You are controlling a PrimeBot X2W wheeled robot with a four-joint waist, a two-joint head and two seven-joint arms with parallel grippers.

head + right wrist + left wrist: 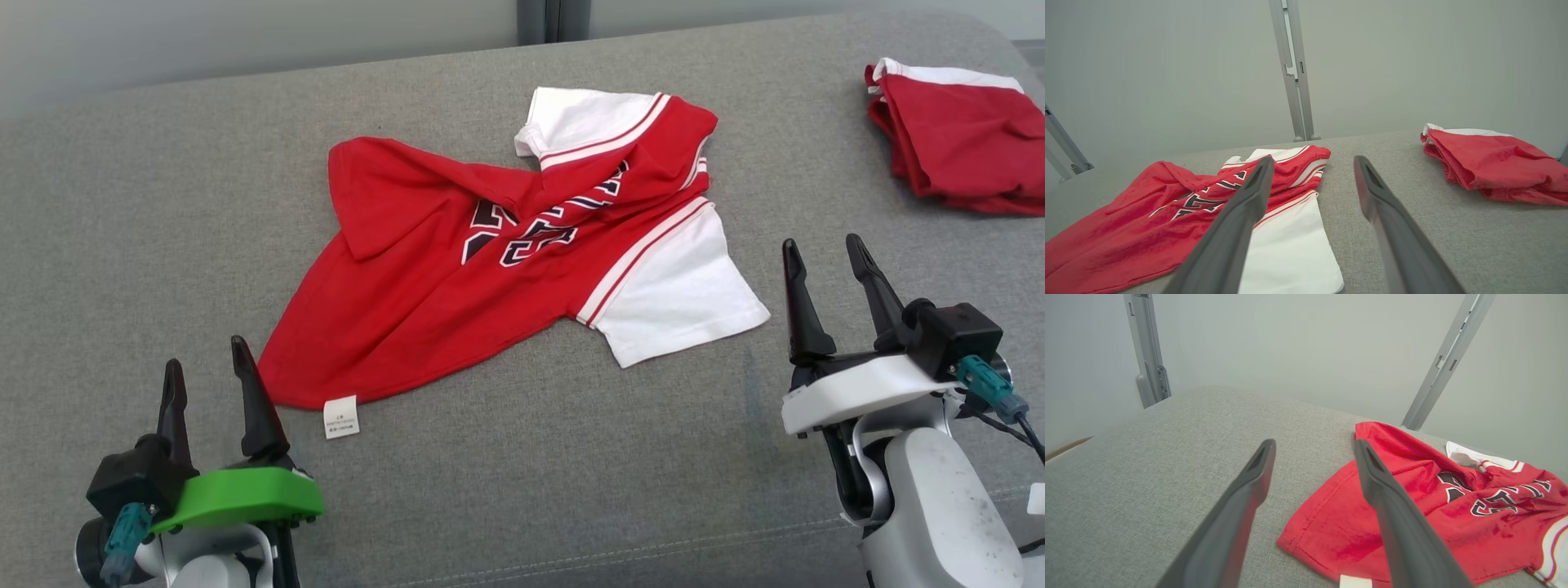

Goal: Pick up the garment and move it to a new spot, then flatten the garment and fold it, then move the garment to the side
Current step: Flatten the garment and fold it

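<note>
Left gripper (206,351) green-mounted; right gripper (820,240) white-mounted — dark fingers (804,318).

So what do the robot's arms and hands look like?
Each hand has two long, dark, tapering fingers. The left hand sits on a green bracket, the right hand on a white bracket. Each carries a black box with a teal plug. The right forearm is pale and rounded, with black cables.

A folded red-and-white bundle (955,139) lies on the grey fabric surface (122,245); a metal post (1292,81) stands behind.
</note>
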